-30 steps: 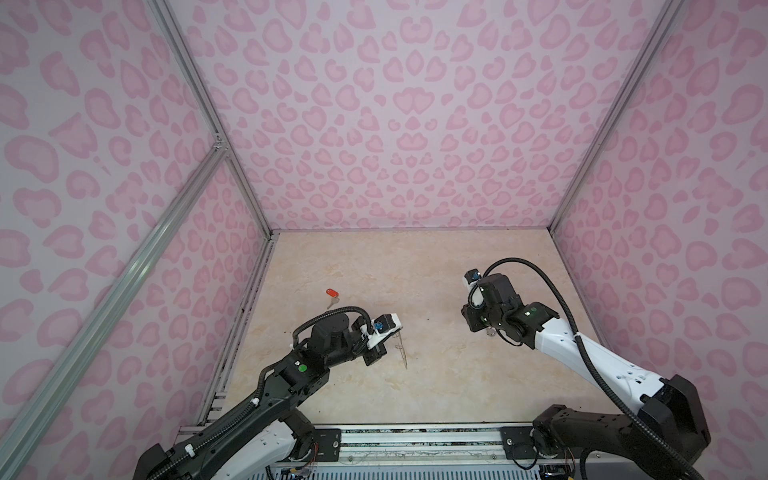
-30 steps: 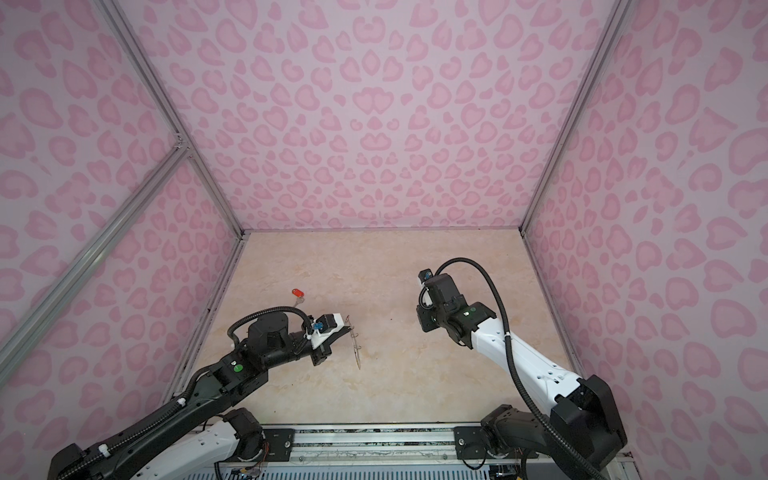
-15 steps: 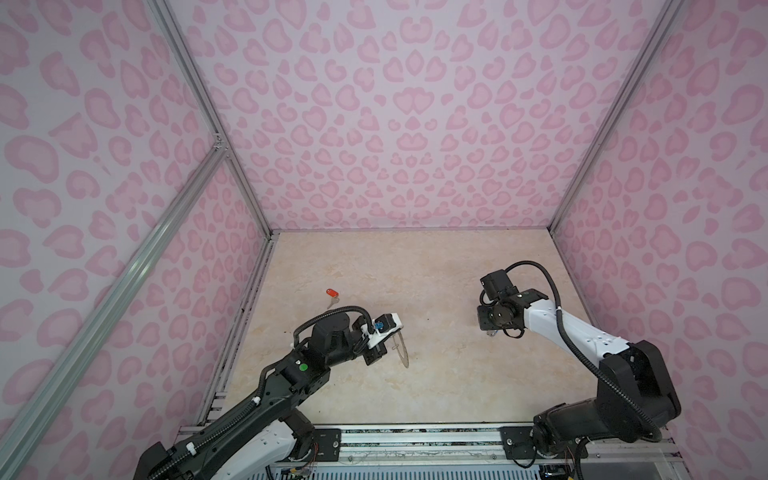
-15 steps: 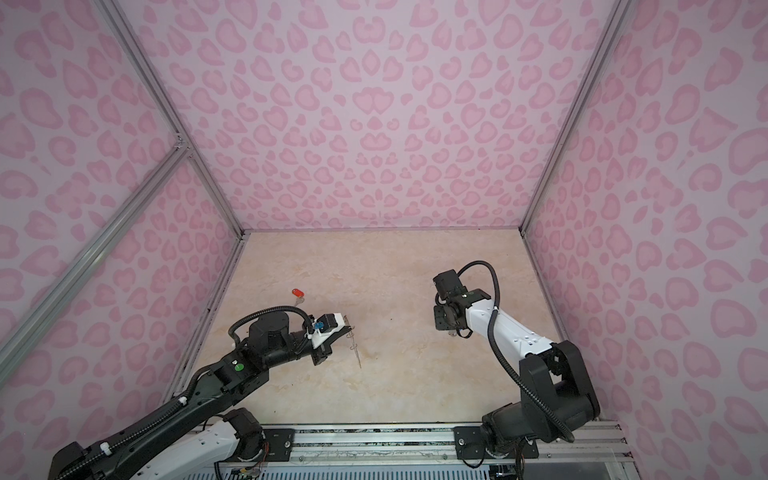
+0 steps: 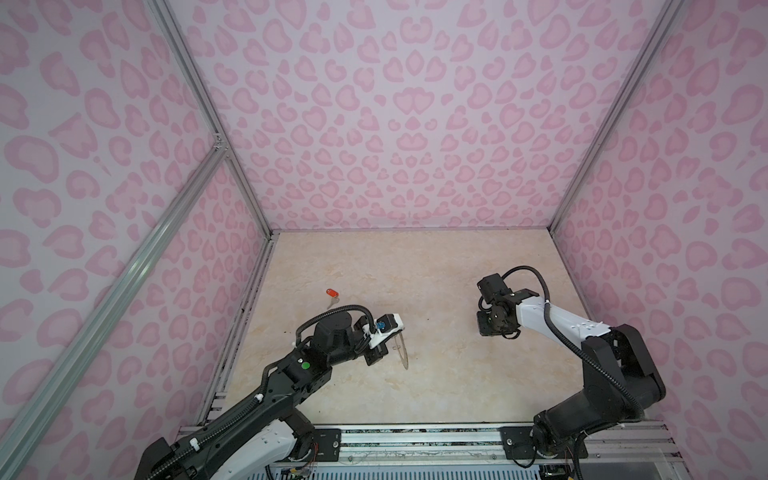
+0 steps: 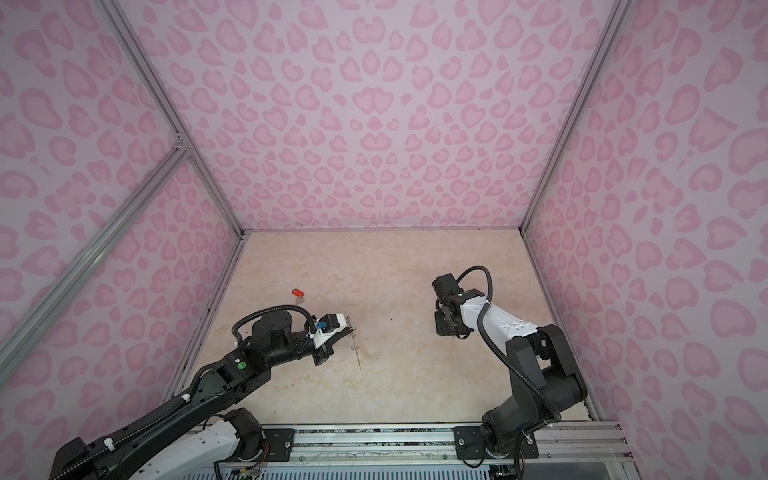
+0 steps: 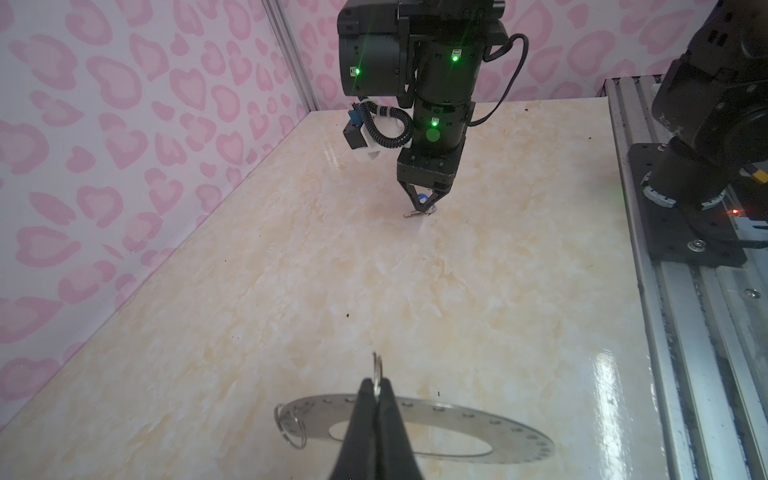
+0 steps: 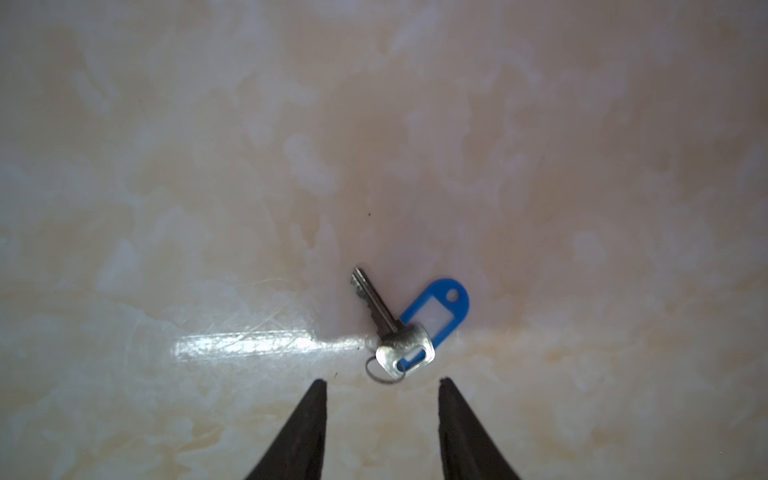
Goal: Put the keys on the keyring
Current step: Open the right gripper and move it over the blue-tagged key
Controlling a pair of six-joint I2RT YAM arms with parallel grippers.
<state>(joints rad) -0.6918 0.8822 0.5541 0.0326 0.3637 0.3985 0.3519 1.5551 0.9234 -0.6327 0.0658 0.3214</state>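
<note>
Left end effector (image 7: 377, 390): clenched on a wire loop (image 7: 376, 370) of the keyring (image 7: 457, 424), which shows edge-on in both top views.
Right end effector (image 8: 382, 380): released, jaws apart.
Blue-tagged key (image 8: 376, 303): flat on worktop (image 8: 208, 166), head nearest fingertips (image 8: 316, 399), blade pointing away.
Red-tagged key (image 5: 330, 292): worktop's left side; blade indistinct.

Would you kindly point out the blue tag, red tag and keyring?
Blue tag (image 8: 433, 318): right wrist view, label window.
Red tag (image 5: 330, 292): a top view, its middle.
Keyring (image 7: 519, 446): left wrist view, flat band beside hole.

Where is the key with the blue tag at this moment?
The blue-tagged key lies flat on the table, on the right side, just ahead of the open right gripper in the right wrist view.
</note>
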